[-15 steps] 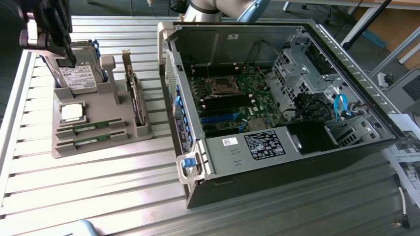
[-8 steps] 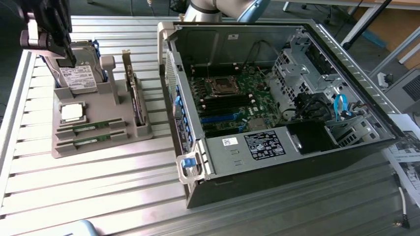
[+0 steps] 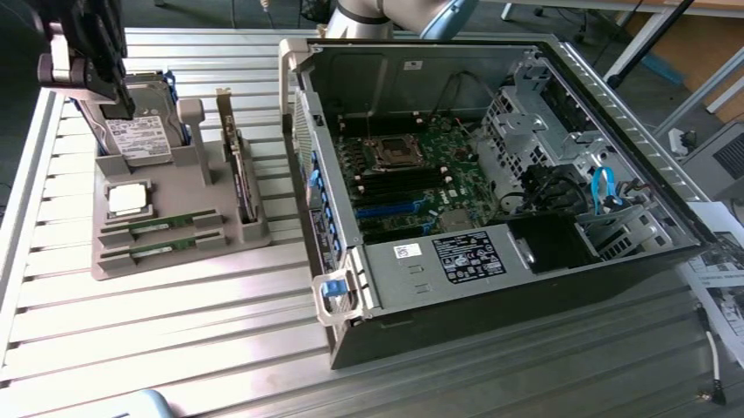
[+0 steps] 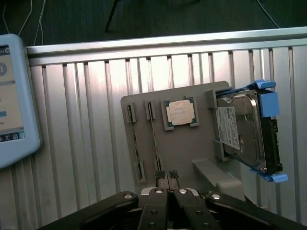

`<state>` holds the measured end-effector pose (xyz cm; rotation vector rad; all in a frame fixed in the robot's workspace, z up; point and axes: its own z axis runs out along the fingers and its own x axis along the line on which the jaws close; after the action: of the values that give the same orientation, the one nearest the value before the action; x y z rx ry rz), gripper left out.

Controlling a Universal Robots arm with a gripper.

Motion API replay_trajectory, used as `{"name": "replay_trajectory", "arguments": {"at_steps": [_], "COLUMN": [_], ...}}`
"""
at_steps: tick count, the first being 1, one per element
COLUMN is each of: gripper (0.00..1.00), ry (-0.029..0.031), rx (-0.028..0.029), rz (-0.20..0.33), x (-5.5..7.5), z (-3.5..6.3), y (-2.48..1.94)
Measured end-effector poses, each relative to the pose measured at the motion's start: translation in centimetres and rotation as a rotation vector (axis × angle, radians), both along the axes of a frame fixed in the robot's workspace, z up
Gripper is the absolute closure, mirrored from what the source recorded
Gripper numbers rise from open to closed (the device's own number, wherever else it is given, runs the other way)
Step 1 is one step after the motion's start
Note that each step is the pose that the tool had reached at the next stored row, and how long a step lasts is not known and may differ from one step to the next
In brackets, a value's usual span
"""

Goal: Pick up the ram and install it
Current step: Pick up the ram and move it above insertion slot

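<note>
Closest to the wrist camera is the black two-fingered end effector, its fingers pressed together and gripping nothing, hanging above one end of a flat grey plastic parts holder. Two long, narrow green ram sticks are seated in that holder, each in its own slot, side by side and parallel. One ram stick runs straight out from just beyond the closed fingertips, and the second sits in the next slot, nearer the holder's edge. Neither is touched. Beside them one square silver processor chip rests in a shallow pocket. Past that, one silver hard drive with blue plastic rails stands tilted in a cradle. In the exterior view one tall thin expansion card stands upright on the side of the holder towards the computer. Everything sits on a ribbed aluminium counter. One pale blue-framed tablet screen shows at the side, well apart from the holder. On the exterior view's right, one open black desktop computer case lies on its side just beside the holder. One green motherboard is exposed inside it, carrying one square processor socket, and one blue cable loops near the drive bays
</note>
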<state>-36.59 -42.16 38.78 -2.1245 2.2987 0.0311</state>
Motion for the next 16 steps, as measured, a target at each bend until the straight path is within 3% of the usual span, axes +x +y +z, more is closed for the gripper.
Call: {"name": "replay_trajectory", "arguments": {"at_steps": [6,16], "gripper": [0.90,0.90], "ry": [0.0154,0.0160], "rx": [-0.0008,-0.0011], "rz": [0.001,0.030], "x": [0.00,0.02], "z": [0.00,0.00], "y": [0.00,0.00]}}
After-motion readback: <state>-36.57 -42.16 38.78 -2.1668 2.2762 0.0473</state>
